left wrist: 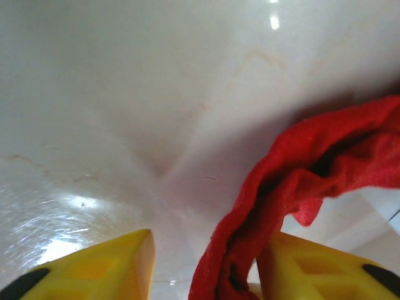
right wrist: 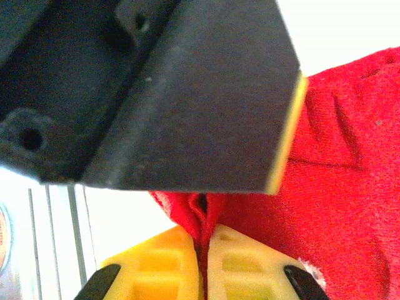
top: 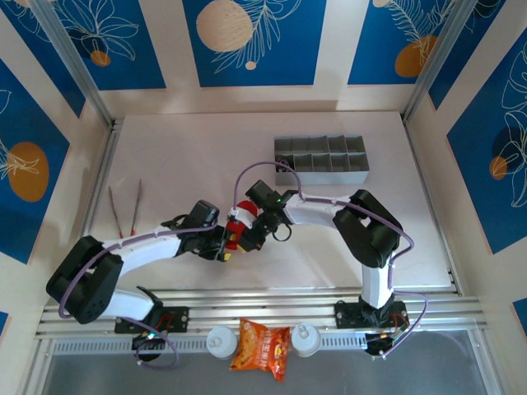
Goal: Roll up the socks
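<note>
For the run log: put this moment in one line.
right tool shut on red sock | left tool open around it

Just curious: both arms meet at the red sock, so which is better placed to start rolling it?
Probably the right. The right gripper is pinched shut on a fold of the red sock, so it could turn the cloth. The left gripper is open, the sock hanging loose between its fingers.

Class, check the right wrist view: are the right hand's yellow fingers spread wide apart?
No: the right hand has its yellow fingers pressed together, pinching a fold of the red sock between them.
</note>
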